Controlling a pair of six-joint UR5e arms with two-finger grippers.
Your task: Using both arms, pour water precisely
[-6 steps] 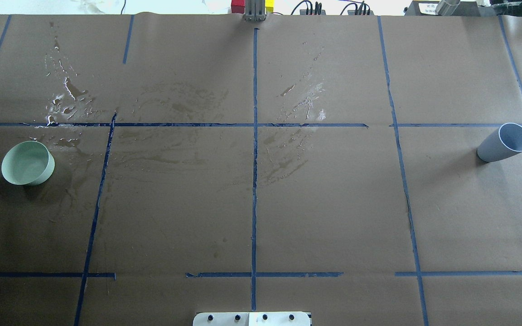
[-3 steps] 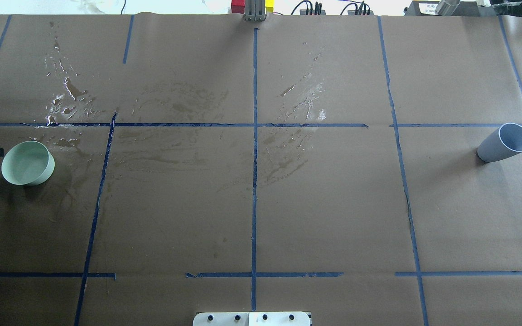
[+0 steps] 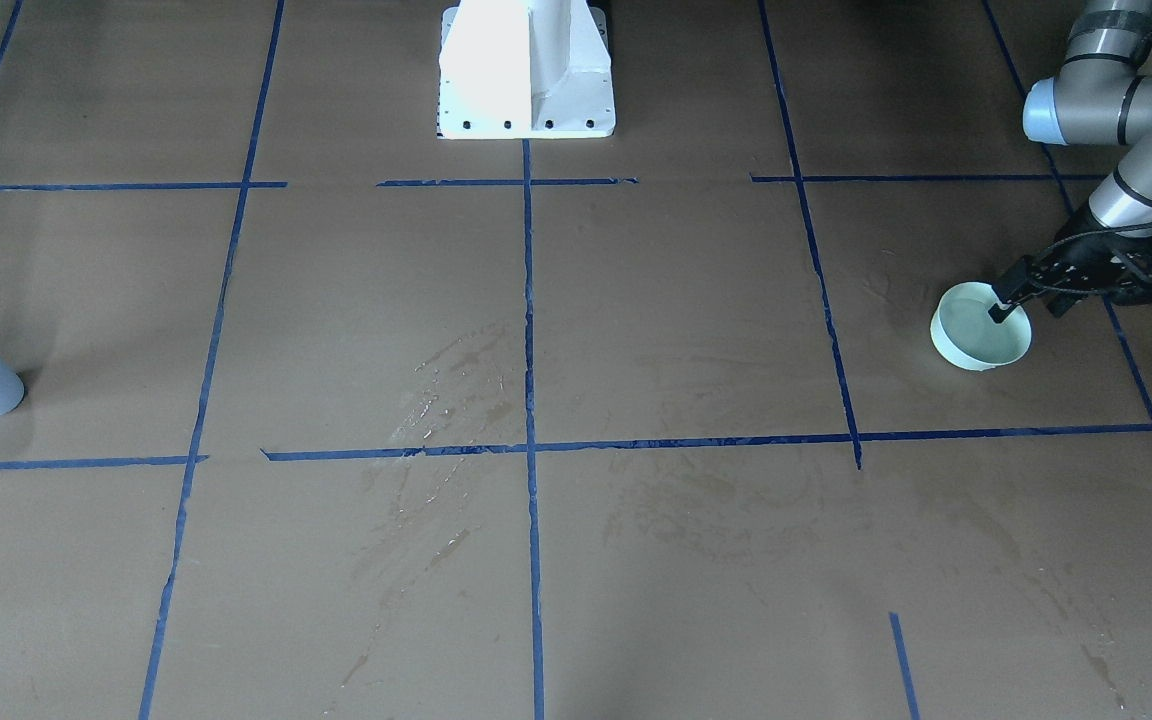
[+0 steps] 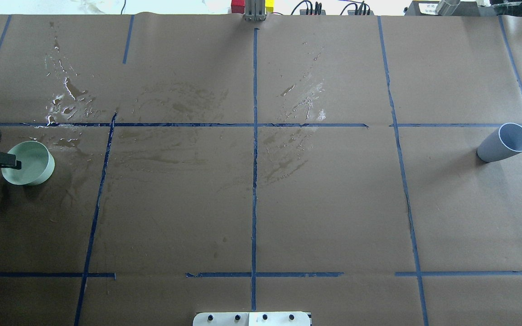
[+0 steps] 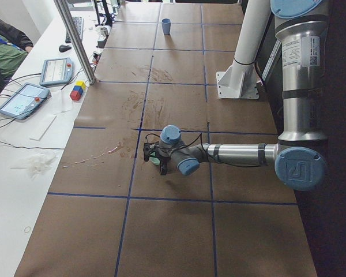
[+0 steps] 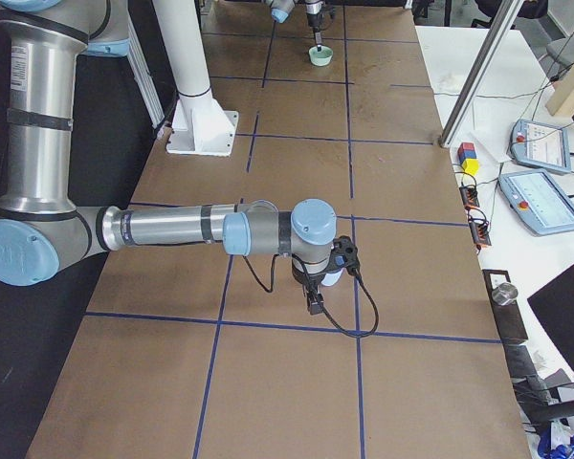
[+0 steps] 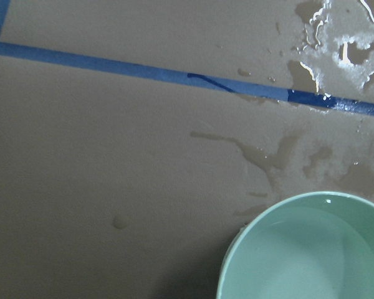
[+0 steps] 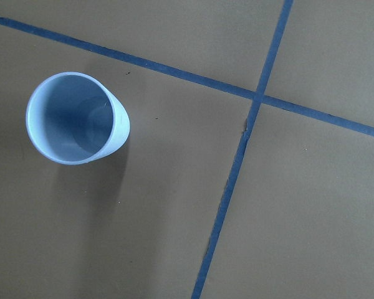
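A pale green bowl (image 4: 34, 167) stands at the table's left end and holds clear water (image 7: 311, 261). My left gripper (image 3: 1026, 308) is at the bowl's outer rim and looks open. One black finger (image 4: 9, 160) reaches over the rim above the water, while the other stays outside. A blue-grey cup (image 4: 503, 144) stands upright at the right end and looks dry inside in the right wrist view (image 8: 75, 118). My right gripper (image 6: 314, 304) hangs well above the table near that cup (image 6: 333, 279). It is open.
Shiny spilled streaks (image 4: 68, 97) lie on the brown paper behind the bowl, with more (image 4: 306, 97) near the centre line. The white pedestal (image 3: 526, 70) stands at the near middle edge. A metal post (image 4: 254, 11) and coloured blocks sit at the far edge.
My left gripper came in from the left edge and moved right until one finger reached over the bowl's rim. The bowl and the cup have not moved.
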